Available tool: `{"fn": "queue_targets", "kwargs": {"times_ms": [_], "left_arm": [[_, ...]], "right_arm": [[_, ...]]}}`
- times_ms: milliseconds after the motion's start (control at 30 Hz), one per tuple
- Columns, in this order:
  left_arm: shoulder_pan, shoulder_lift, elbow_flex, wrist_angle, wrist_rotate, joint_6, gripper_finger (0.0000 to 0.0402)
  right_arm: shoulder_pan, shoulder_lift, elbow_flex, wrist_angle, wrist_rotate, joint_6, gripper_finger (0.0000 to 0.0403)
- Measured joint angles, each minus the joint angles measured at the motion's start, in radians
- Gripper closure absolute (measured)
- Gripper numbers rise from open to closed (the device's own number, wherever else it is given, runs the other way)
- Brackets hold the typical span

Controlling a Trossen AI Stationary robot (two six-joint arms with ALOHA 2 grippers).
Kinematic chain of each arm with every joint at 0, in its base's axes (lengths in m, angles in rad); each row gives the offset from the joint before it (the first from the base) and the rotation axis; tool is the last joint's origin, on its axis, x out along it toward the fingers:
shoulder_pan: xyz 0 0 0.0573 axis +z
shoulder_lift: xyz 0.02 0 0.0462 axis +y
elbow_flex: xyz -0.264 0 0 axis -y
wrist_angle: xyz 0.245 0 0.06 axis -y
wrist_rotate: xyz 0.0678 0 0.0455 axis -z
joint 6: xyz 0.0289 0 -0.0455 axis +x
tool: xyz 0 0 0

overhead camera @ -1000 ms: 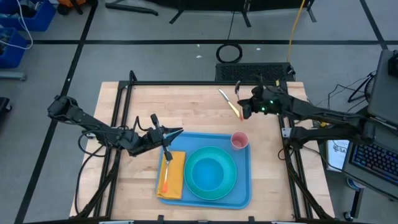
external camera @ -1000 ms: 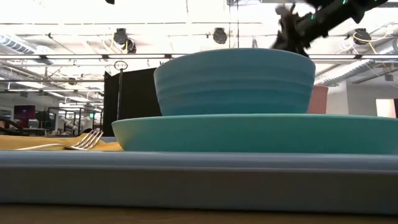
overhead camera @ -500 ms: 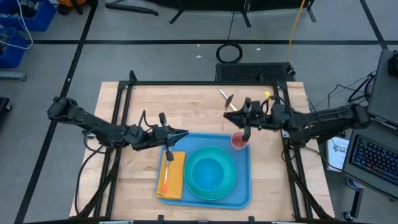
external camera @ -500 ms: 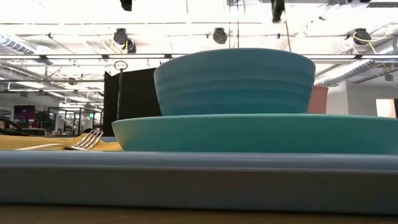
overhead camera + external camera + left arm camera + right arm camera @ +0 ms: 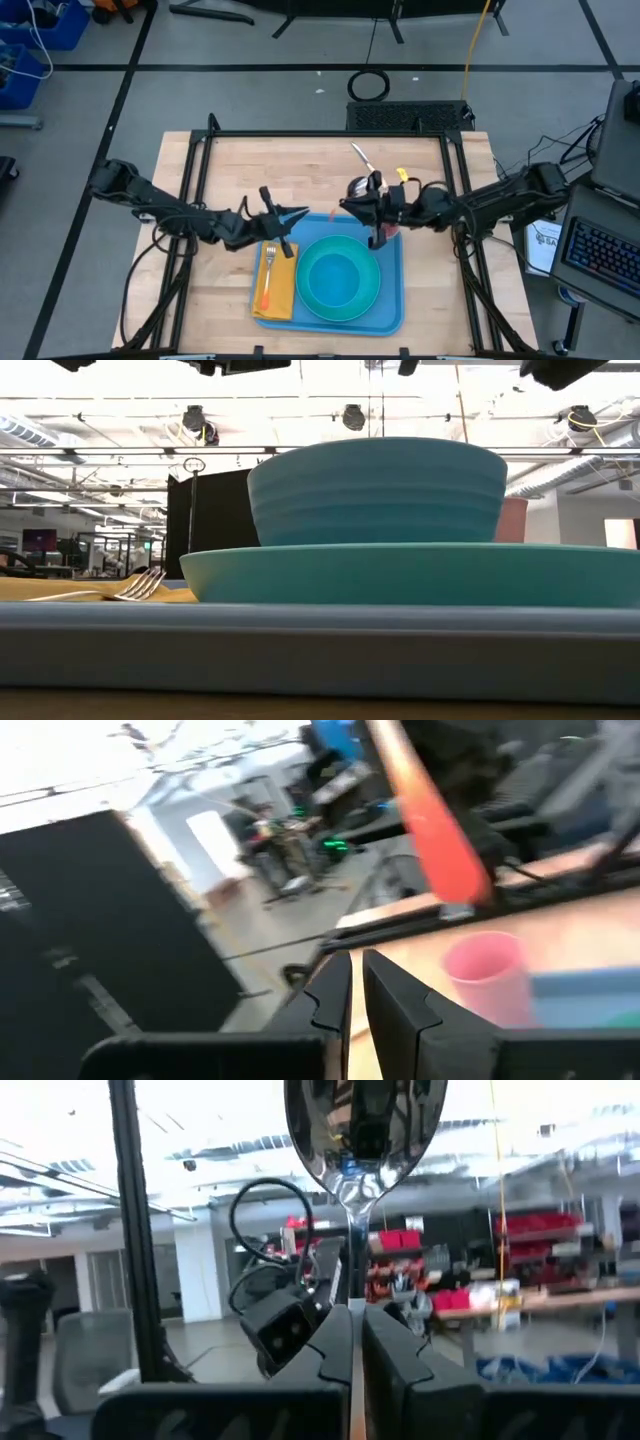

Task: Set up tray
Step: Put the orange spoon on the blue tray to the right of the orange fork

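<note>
One light-blue tray lies on the near half of the wooden table, between the two arms. On it sit a turquoise plate carrying a matching bowl, a yellow-orange napkin along the side nearer the left arm with a fork laid on it, and a pink cup in the far corner on the right arm's side. In the low view the bowl stands centred on the plate, the fork's tines rest on the napkin, and the cup shows behind the bowl. Right gripper hangs over that far corner, just beside the cup and well above it; its fingers are clenched on the handle of a spoon, whose shiny bowl stands out ahead of the fingertips. A second utensil lies on bare table beyond this gripper, apart from the tray. Left gripper hovers at the tray's far edge, above the napkin's far end; its fingers are drawn nearly together with nothing between them, and the cup shows ahead of them, with the spoon's orange handle above it.
</note>
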Motion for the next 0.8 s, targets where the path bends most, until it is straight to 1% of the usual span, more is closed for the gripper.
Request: {"fn": "queue_targets", "kwargs": {"times_ms": [67,167,267,433,533,633,733,800], "left_arm": [[-0.004,0.018,0.0,0.051,-0.034,0.02,0.0366],[-0.004,0.034,0.0,0.065,-0.051,0.069,0.0365],[-0.002,0.047,0.0,0.095,-0.062,0.091,0.0353],[0.004,0.048,0.0,0.117,-0.063,0.096,0.0299],[0.006,0.048,0.0,0.137,-0.089,0.074,0.0261],[0.006,0.048,0.0,0.135,-0.089,0.086,0.0231],[0.006,0.048,0.0,0.136,-0.088,0.105,0.0214],[0.006,0.048,0.0,0.135,-0.089,0.105,0.021]], "right_arm": [[0.014,0.049,0.001,0.067,0.0,-0.069,0.0403],[0.038,0.11,0.011,0.138,-0.001,-0.17,0.0403],[0.049,0.147,0.039,0.192,-0.004,-0.201,0.0403],[0.062,0.165,0.071,0.18,-0.002,-0.245,0.0403],[0.062,0.162,0.093,0.189,-0.006,-0.256,0.0403],[0.058,0.163,0.115,0.183,-0.048,-0.282,0.0403],[0.046,0.162,0.139,0.183,-0.056,-0.286,0.0403],[0.029,0.173,0.155,0.187,-0.056,-0.258,0.0403]]}}
